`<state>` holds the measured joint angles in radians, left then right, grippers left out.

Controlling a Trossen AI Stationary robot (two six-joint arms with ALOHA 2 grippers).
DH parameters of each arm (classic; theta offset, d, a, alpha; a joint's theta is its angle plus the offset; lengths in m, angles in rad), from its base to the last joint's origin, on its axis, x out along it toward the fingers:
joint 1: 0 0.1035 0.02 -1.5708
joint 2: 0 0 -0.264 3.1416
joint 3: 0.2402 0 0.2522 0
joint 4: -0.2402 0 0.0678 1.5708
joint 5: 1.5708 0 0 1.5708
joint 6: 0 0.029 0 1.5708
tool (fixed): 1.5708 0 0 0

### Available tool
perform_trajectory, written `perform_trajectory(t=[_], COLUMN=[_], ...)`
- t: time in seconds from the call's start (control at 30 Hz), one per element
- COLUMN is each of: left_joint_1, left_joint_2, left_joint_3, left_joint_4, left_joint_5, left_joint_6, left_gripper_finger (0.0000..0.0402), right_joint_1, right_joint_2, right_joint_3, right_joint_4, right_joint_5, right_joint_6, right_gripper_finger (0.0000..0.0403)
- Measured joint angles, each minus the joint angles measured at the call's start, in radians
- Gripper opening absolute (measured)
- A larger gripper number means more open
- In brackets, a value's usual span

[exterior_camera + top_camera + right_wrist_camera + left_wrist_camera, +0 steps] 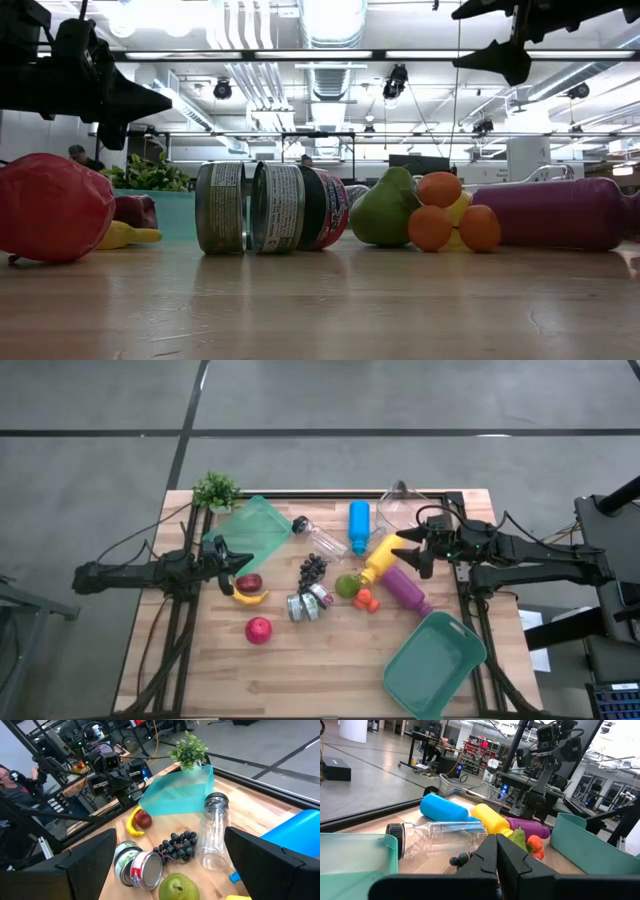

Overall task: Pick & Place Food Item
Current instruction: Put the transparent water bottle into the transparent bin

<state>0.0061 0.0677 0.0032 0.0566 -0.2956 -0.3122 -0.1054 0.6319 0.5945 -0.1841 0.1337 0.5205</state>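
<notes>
From above, a light green tray (255, 528) lies at the far left of the table (330, 670) with nothing in it, and a darker teal bin (435, 665) sits tilted at the near right corner, also holding nothing. A clear bottle (320, 538) lies on its side between the tray and a blue bottle (359, 526); a yellow bottle (380, 557) and a purple bottle (407, 589) lie toward the right. The food sits mid-table: a dark red apple (249, 583) touching a banana (250, 597), a red fruit (258, 629), grapes (313, 568), three cans (308, 603), a green pear (347, 585) and small oranges (365, 600). The left gripper (226, 563) hovers just beside the dark apple, clenched on nothing. The right gripper (412, 548) hangs over the yellow bottle with its jaws spread wide, the pear near but apart from it.

At table height, the cans (270, 207) stand side by side, the pear (387, 210) touches the oranges (447, 215), and both grippers hang above everything.

The left wrist view shows its closed fingers (497, 860) pointing toward the clear bottle (440, 836); the tray's inside is only partly seen.

The right wrist view shows the pear (177, 886) between its parted fingers (90, 865), below them.
</notes>
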Motion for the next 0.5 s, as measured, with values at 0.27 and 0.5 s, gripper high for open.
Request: perform_trajectory(t=[0.27,0.5], left_joint_1=[0.000,0.000], left_joint_2=[0.000,0.000], left_joint_3=[0.000,0.000], left_joint_4=[0.000,0.000], left_joint_5=[0.000,0.000], left_joint_6=[0.000,0.000], left_gripper_finger=[0.0001,0.0001], right_joint_1=[-0.026,-0.051], right_joint_2=[0.012,0.098], right_joint_3=[0.000,0.024], right_joint_4=[0.008,0.041], right_joint_5=[0.000,-0.003], right_joint_6=[0.000,-0.007], right_gripper_finger=[0.0368,0.0368])
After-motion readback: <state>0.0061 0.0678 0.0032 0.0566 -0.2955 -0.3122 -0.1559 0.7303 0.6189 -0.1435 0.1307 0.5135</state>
